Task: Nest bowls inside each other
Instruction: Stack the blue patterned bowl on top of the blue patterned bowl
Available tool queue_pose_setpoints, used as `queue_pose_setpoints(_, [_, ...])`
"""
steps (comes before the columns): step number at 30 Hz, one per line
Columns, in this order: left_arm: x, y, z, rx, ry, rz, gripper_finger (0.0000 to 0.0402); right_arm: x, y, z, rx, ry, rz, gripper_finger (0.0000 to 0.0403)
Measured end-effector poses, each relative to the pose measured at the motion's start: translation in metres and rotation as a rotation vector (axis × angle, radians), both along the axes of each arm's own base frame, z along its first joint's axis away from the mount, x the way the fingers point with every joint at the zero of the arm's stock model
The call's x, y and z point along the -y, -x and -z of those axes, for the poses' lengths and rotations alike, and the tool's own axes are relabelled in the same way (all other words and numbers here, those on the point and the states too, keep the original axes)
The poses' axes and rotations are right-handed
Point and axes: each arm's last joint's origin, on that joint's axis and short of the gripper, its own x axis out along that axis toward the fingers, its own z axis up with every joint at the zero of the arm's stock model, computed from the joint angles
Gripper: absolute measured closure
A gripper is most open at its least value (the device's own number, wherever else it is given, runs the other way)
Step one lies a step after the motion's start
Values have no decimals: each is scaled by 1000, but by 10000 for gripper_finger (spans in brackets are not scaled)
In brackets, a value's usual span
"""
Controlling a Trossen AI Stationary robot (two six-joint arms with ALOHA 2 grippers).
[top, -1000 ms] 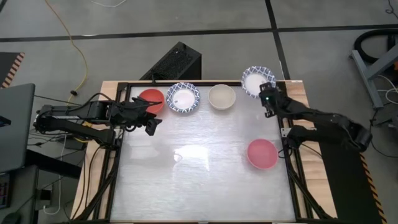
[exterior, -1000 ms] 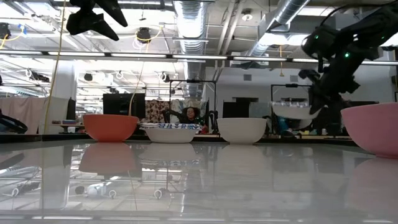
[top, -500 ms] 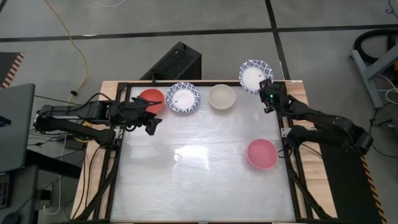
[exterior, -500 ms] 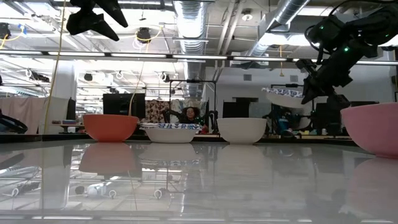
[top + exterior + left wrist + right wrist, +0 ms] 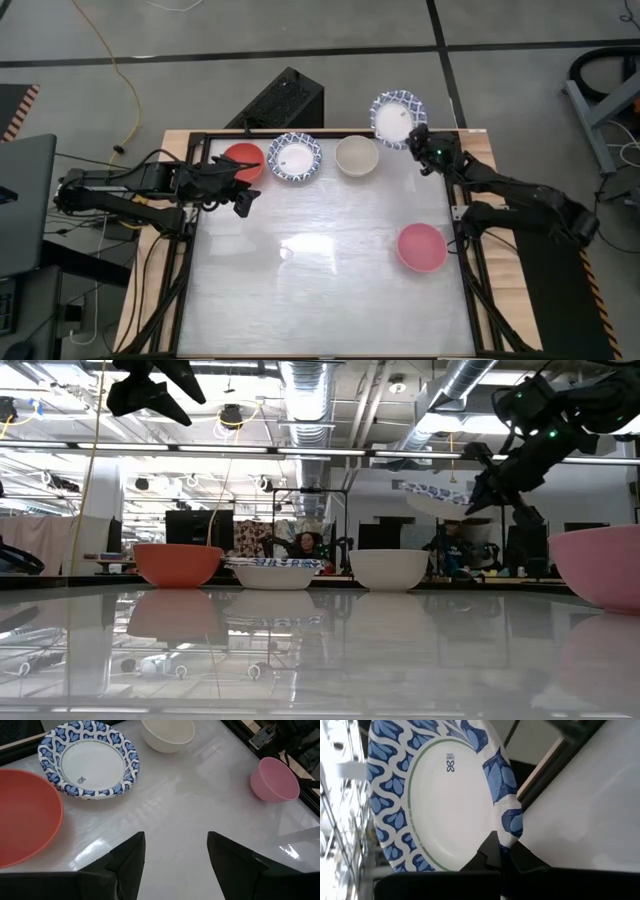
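High view | right gripper (image 5: 418, 140), pinching a blue-patterned bowl (image 5: 397, 113) by its rim, has lifted it off the far-right corner | next stop likely the cream bowl (image 5: 356, 156) | left gripper (image 5: 238, 190) spread, waiting beside red bowl (image 5: 243, 160).

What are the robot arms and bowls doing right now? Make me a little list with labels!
right gripper: shut on the rim of a blue-patterned bowl, lifted and tilted above the table's far edge
left gripper: open, empty, hovering near the red bowl
row at far edge: red bowl, second blue-patterned bowl, cream bowl
pink bowl: alone, right side
nested: none visibly
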Motion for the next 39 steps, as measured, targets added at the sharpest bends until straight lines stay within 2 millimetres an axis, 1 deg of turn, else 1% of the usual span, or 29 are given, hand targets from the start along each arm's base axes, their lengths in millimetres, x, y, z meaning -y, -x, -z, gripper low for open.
queue_pose_setpoints(8, [0,0,0,1,1,-1,199,10,-16,2,-4,19,-130,394])
queue_pose_setpoints(20, [0,0,0,3,7,-5,199,47,-59,-33,-146,84,-380,394])
queue_pose_setpoints(27, [0,0,0,4,9,-6,199,67,-84,-48,-208,94,-483,394])
queue_pose_setpoints(39, [0,0,0,7,15,-11,199,91,-116,-58,-235,102,-619,394])
